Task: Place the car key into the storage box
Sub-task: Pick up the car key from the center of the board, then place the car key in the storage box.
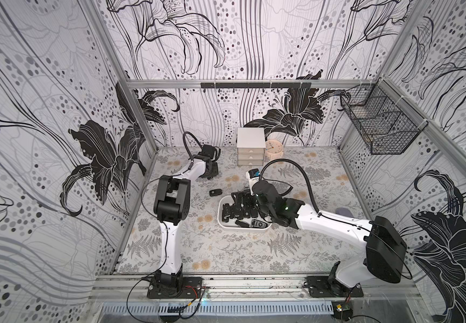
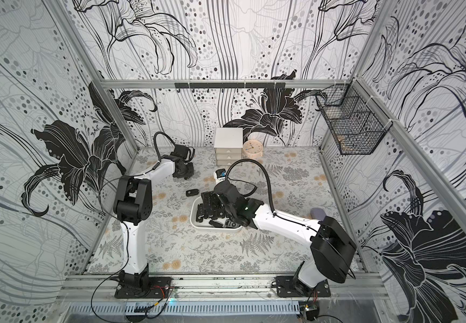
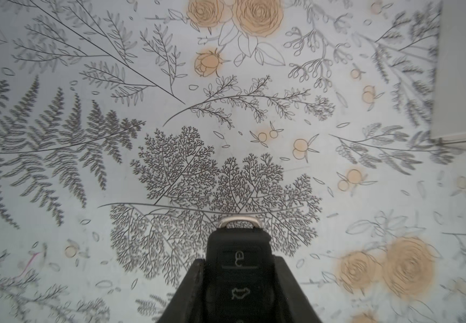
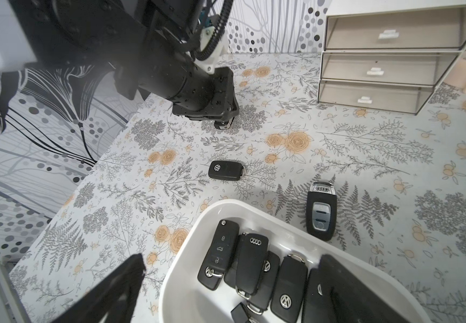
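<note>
I see left jaws clamped on the car key (image 3: 238, 268) low by the table (image 1: 198, 251), upper left of centre in both top views, well apart from the storage box (image 1: 237, 228) mid-frame (other keys (image 4: 254, 260) inside). Right jaws wide over the box.

right arm (image 1: 324, 223) over storage box (image 1: 240, 228), loose key (image 1: 215, 192) near rim, open mat (image 1: 212, 251) nearside

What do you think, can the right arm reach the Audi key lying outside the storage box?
Probably yes: its end effector is open over the storage box, and the Audi key lies on bare table just past the rim, unobstructed.
</note>
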You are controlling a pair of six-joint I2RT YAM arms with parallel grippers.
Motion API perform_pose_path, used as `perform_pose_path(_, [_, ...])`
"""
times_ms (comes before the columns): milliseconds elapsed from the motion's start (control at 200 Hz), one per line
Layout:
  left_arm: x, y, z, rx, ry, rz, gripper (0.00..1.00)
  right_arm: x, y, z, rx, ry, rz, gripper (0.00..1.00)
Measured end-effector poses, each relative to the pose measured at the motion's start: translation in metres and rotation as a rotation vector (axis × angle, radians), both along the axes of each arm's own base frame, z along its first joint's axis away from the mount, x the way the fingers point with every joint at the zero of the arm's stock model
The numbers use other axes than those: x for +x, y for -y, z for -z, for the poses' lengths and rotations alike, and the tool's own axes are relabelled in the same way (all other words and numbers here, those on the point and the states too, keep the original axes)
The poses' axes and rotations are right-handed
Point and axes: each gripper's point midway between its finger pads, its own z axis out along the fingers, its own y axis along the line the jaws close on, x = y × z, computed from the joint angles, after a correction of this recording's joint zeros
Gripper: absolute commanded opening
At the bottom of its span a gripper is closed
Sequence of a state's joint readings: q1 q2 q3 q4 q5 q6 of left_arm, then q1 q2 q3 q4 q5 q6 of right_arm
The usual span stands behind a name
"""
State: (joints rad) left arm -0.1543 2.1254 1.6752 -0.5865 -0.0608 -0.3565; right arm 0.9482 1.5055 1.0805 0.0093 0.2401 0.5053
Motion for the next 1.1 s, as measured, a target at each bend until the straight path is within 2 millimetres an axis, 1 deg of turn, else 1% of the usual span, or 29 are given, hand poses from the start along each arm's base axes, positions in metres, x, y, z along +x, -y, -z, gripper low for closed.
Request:
perform_pose_path(85, [-0.009,0.001,-0.019,-0.031,0.03,-0.013,0.28,-0.004,0.005,-0.008,0.018,0.006,0.003,1.0])
perform_pose_path(155, [-0.019,0.004,-0.031,-0.057,0.045,-0.023,0.29,-0.008,0.011,-0.011,0.025,0.011,0.003,1.0])
perform_pose_path(240, [-0.033,0.006,-0.038,-0.079,0.048,-0.039,0.29,-0.016,0.021,-0.011,0.023,0.011,0.002,1.0])
perform_pose_path(310, [-0.045,0.012,-0.042,-0.092,0.044,-0.046,0.29,-0.022,0.03,-0.008,0.017,0.01,0.0,1.0])
perform_pose_path(441, [-0.065,0.037,-0.051,-0.108,0.045,-0.032,0.29,-0.035,0.048,-0.005,-0.002,0.014,-0.008,1.0])
perform_pose_path(551, [-0.081,0.069,-0.065,-0.126,0.067,-0.007,0.29,-0.044,0.06,-0.01,-0.007,0.033,-0.019,1.0])
perform_pose_path(671, [-0.103,0.1,-0.074,-0.15,0.082,0.011,0.3,-0.055,0.074,-0.012,-0.011,0.058,-0.037,1.0])
perform_pose_path(761, [-0.123,0.122,-0.073,-0.172,0.075,0.025,0.3,-0.062,0.084,-0.009,-0.023,0.065,-0.044,1.0])
perform_pose_path(901, [-0.151,0.153,-0.064,-0.183,0.044,0.041,0.3,-0.071,0.096,0.001,-0.033,0.06,-0.045,1.0])
perform_pose_path(991, [-0.167,0.17,-0.057,-0.186,0.027,0.047,0.3,-0.073,0.099,0.006,-0.041,0.054,-0.046,1.0])
perform_pose_path(1097, [-0.181,0.184,-0.048,-0.192,0.004,0.054,0.3,-0.074,0.1,0.01,-0.048,0.048,-0.046,1.0])
